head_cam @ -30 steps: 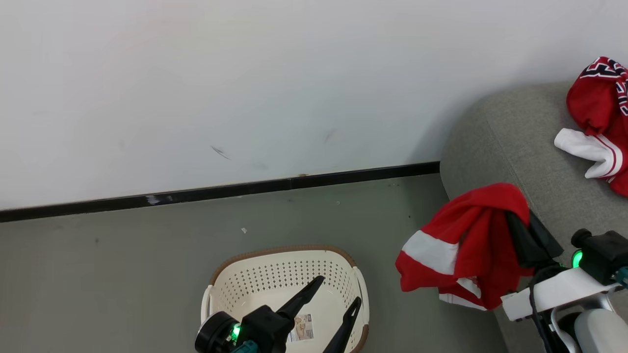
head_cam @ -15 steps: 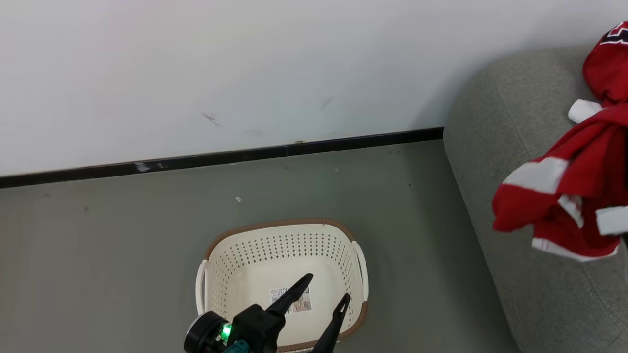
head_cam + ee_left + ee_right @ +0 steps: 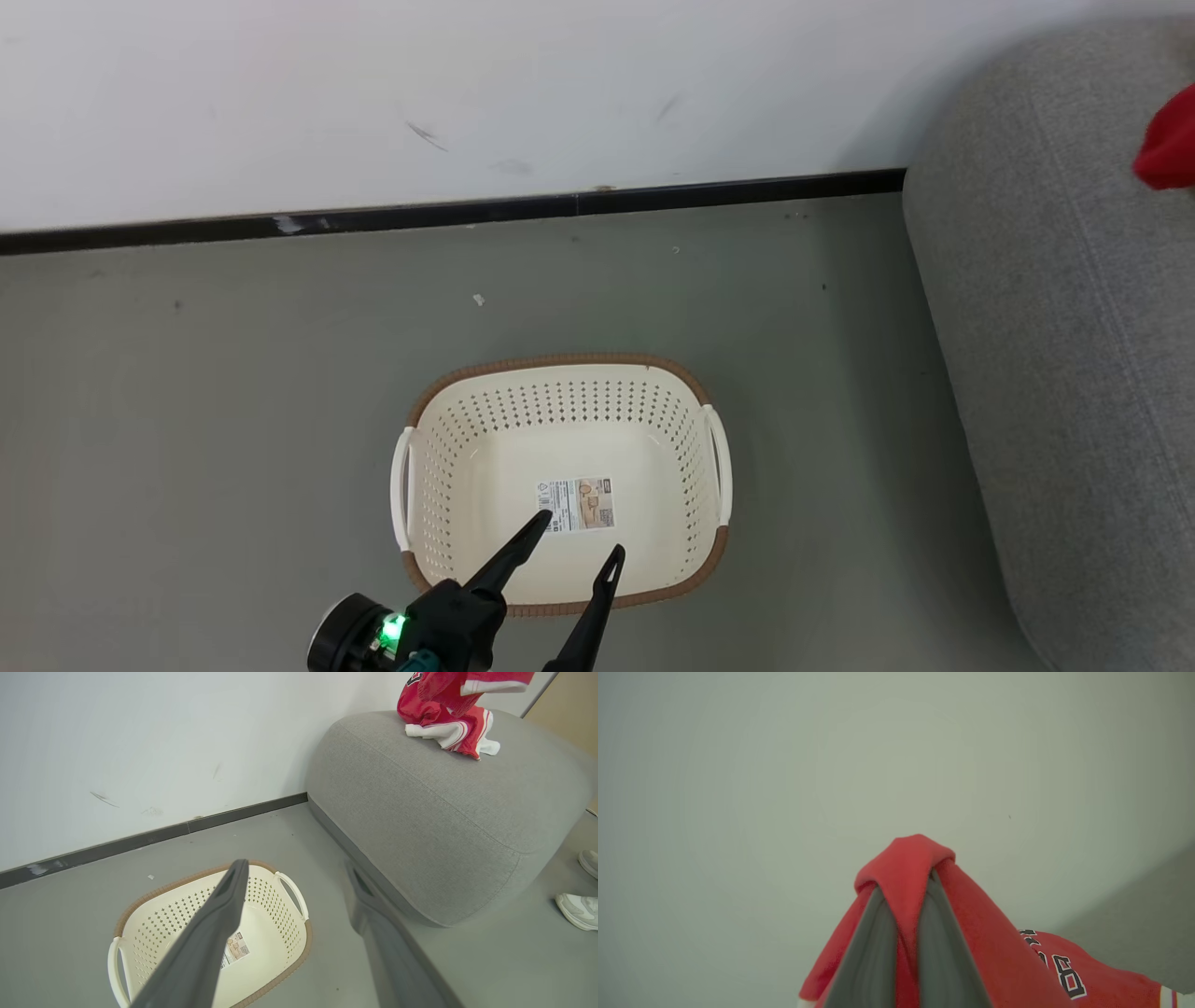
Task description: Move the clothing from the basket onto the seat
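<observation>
The clothing is out of the basket. In the left wrist view, one red-and-white garment [image 3: 451,730] lies bunched on the top of the seat [image 3: 420,802], towards its far end. A second red piece [image 3: 472,679] hangs directly above it at the frame edge. Whether the two touch cannot be told.

The right wrist view shows the right gripper [image 3: 905,884] with its fingers together, clamped on a fold of red fabric that drapes over both tips. Red cloth with black lettering [image 3: 1064,970] shows lower right in that view. Whether it belongs to the held piece or the lying one is unclear.

The basket [image 3: 560,366] stands on the floor [image 3: 233,420] beside the seat, apart from it, with nothing inside but its label sticker [image 3: 577,504]. The left gripper [image 3: 580,534] hovers above the basket's near rim, fingers wide apart and holding nothing.

A pale shoe [image 3: 577,910] is on the floor beyond the seat's near corner.

Assessment: the task is nearly complete. The basket is emptied and one garment is delivered. What is left appears to be lowering and releasing the held garment onto the seat cushion, clear of the rounded edge, where it could slide off.
</observation>
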Available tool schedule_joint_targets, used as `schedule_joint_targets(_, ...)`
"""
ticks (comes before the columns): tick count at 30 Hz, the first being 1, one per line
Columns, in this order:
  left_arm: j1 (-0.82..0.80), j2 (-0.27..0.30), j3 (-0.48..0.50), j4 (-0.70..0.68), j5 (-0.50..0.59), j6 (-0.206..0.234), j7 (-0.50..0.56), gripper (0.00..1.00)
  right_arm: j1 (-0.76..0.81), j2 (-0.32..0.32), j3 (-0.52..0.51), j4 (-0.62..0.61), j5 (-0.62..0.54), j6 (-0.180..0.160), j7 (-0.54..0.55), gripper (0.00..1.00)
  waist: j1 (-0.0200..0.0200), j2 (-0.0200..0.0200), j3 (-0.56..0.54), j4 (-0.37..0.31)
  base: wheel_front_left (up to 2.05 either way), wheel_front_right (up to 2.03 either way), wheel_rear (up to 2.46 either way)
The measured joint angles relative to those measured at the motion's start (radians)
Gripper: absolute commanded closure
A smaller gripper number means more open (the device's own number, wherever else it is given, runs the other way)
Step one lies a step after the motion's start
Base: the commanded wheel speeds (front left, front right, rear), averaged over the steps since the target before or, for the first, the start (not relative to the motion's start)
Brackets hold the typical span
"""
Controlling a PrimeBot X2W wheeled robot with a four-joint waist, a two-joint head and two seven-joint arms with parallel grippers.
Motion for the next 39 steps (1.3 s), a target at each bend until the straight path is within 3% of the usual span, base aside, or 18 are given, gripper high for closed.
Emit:
schedule_joint_targets(5, -0.002, 0.007, 0.008, -0.020, 0.007, 0.000, 0.000, 0.00, -0.151, -0.005, -0.153, 0.083, 0.068, 0.000, 0.033, 1.00, 0.0000, 0.0000, 0.044, 0.022, 0.00, 0.00, 0.00)
schedule_joint_targets(11, -0.004, 0.019, 0.018, -0.035, 0.012, 0.000, 0.000, 0.00, -0.286, -0.081, -0.251, 0.157, 0.063, 0.000, 0.070, 1.00, 0.0000, 0.0000, 0.091, 0.047, 0.00, 0.00, 0.00)
schedule_joint_targets(18, -0.008, 0.025, 0.023, -0.042, 0.011, -0.003, 0.000, 0.00, -0.387, -0.132, -0.280, 0.218, 0.015, 0.000, 0.106, 1.00, 0.0000, 0.0000, 0.139, 0.070, 0.00, 0.00, 0.00)
schedule_joint_targets(39, -0.043, 0.055, 0.051, -0.047, 0.011, -0.012, 0.008, 0.00, -0.589, -0.192, -0.405, 0.274, -0.098, 0.000, 0.108, 1.00, 0.0000, 0.0000, 0.262, 0.077, 0.00, 0.00, 0.00)
